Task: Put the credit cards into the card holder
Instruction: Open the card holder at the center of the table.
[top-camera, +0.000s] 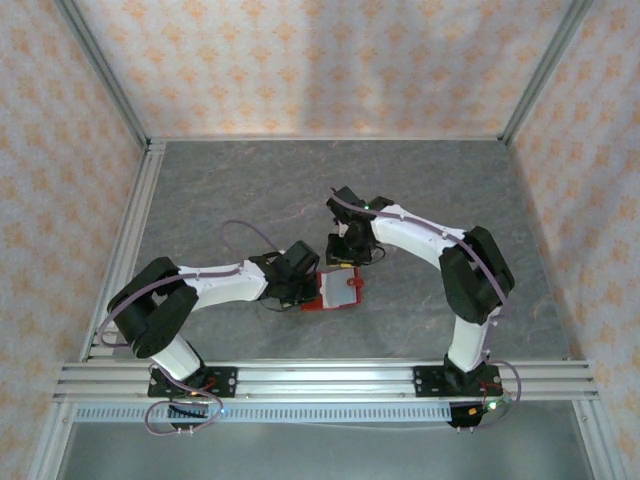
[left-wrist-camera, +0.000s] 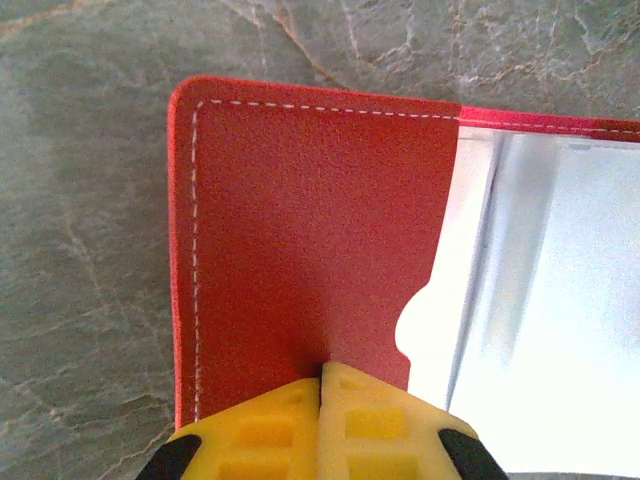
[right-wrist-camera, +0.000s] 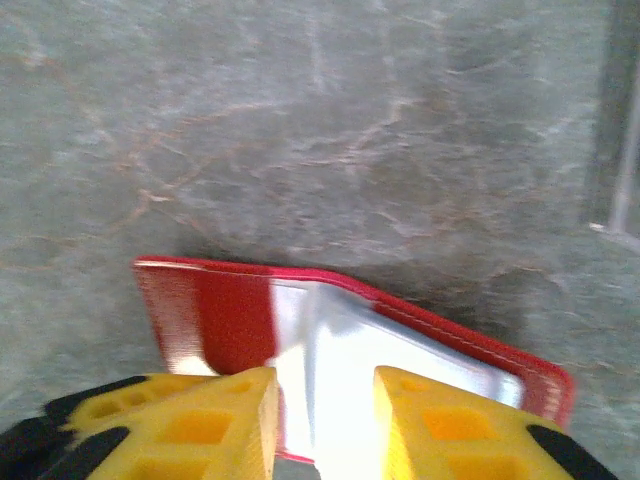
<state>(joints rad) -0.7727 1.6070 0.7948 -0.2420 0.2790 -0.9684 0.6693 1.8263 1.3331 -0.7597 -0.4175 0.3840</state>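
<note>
Card holder open; left pincer closed against red flap, right pincer part-open over sleeves.

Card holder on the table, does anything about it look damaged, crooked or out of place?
Nothing stands out. The card holder lies open and flat on the table, its stitching intact. The left gripper, shut, sits at the red flap's edge; the right gripper hangs open over the pale sleeves.
</note>
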